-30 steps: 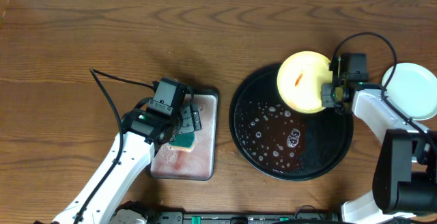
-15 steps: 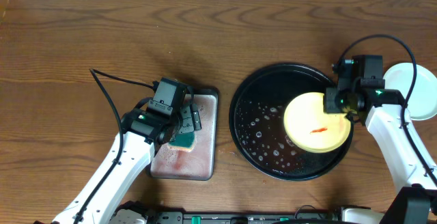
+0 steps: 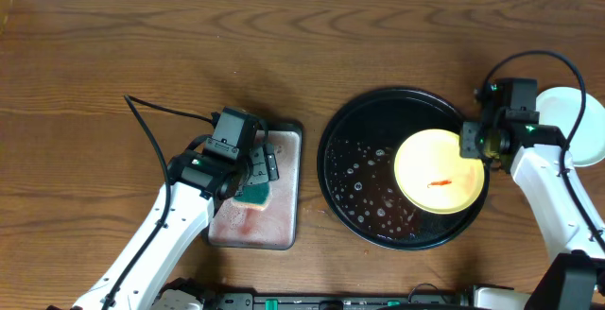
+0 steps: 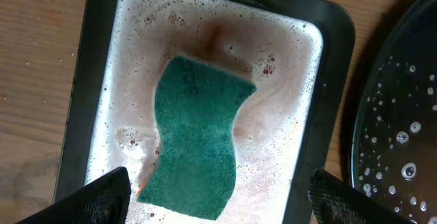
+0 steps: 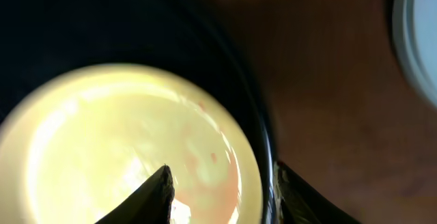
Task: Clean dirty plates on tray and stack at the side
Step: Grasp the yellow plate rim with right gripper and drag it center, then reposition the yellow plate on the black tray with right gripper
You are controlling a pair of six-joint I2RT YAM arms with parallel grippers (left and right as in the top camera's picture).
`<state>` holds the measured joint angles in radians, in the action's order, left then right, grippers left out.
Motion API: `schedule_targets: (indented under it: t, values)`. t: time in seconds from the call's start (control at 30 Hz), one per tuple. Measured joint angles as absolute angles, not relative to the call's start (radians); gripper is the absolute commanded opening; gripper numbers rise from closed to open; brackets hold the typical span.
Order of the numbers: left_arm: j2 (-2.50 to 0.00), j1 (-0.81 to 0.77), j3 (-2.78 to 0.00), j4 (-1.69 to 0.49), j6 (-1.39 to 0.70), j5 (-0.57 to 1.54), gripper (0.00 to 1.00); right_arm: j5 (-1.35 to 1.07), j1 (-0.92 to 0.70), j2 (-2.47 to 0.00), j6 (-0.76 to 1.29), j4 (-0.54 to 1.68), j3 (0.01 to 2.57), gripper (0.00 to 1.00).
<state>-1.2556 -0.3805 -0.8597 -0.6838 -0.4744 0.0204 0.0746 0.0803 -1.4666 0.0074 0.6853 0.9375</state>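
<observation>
One pale yellow round plastic plate (image 3: pixel 438 171) sits smear-up in the glossy black tray (image 3: pixel 359 126) for scrubbing; right gripper (image 5: pixel 225 182) parted at its rim, left gripper (image 4: pixel 222 191) spread over the teal sponge (image 4: pixel 198 138).

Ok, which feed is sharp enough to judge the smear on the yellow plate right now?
Right wrist: soft and blurred, the pale yellow round plastic plate blown out by glare. Overhead: sharp, plate bright but the red-orange smear readable. Left wrist: crisp, but it frames the teal sponge, not the plate.
</observation>
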Motion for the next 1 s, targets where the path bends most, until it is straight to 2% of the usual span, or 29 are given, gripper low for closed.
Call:
schedule_targets:
  t: [0.13, 0.27, 0.4, 0.47, 0.6, 0.7, 0.8, 1.0]
  values:
    - [-1.256, -0.381, -0.860, -0.684, -0.474, 0.020, 0.84, 0.084, 0.123, -1.474, 0.038, 0.742, 0.937, 0.42]
    - [-1.256, -0.381, -0.860, -0.684, -0.474, 0.020, 0.84, 0.086, 0.175, -1.478, 0.092, 0.736, 0.937, 0.31]
    - [-1.256, -0.381, -0.860, -0.684, -0.474, 0.020, 0.84, 0.061, 0.192, -1.488, 0.114, 0.725, 0.937, 0.31]
    - [-1.256, -0.381, -0.860, -0.684, -0.474, 0.020, 0.84, 0.045, 0.192, -1.512, 0.115, 0.725, 0.937, 0.35]
    - [-1.256, -0.381, -0.860, -0.684, -0.474, 0.020, 0.84, 0.028, 0.192, -1.568, 0.114, 0.729, 0.937, 0.33]
    - [-1.256, -0.381, -0.860, -0.684, -0.474, 0.020, 0.84, -0.002, 0.192, -1.615, 0.102, 0.740, 0.937, 0.24]
    - [-1.256, -0.381, -0.860, -0.684, -0.474, 0.020, 0.84, -0.016, 0.192, -1.656, 0.087, 0.744, 0.937, 0.01]
    - [-1.256, -0.381, -0.860, -0.684, -0.474, 0.020, 0.84, -0.065, 0.193, -1.676, 0.087, 0.763, 0.937, 0.01]
